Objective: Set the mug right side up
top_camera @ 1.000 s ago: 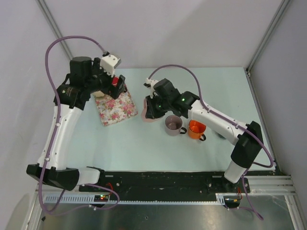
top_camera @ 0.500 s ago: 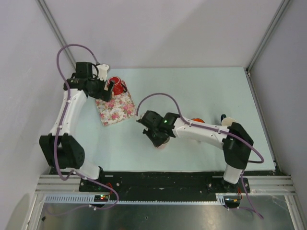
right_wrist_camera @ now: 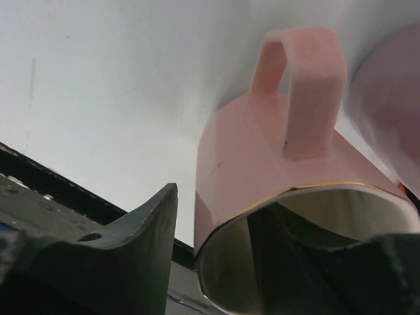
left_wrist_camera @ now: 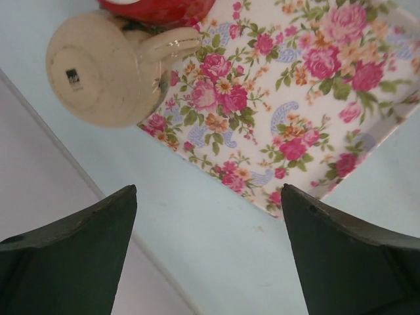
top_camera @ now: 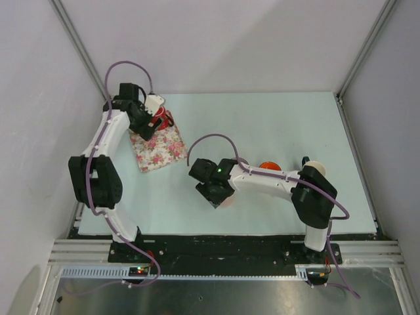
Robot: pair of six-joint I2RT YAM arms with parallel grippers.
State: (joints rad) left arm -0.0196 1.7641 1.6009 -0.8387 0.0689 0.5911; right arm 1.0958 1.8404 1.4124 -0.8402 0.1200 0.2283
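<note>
The pink mug [right_wrist_camera: 262,157] is at the near side of the table [top_camera: 282,118], directly under the right gripper [right_wrist_camera: 217,200], so the right arm is much the nearer one. Its long axis points toward that wrist, with the mouth facing the gripper and the handle on the far side. One finger is inside the mouth and the other stands outside, a little apart from the wall, so the jaws are partly spread and do not seem to pinch it. I cannot tell if the base sits flat. The orange mug [top_camera: 268,165] is near, behind the arm. The left gripper [left_wrist_camera: 209,190] is spread wide and holds nothing, well apart above the flowered tray [left_wrist_camera: 295,118]. There a beige mug [left_wrist_camera: 92,65] stands bottom-up, touching a red mug [left_wrist_camera: 157,6].
</note>
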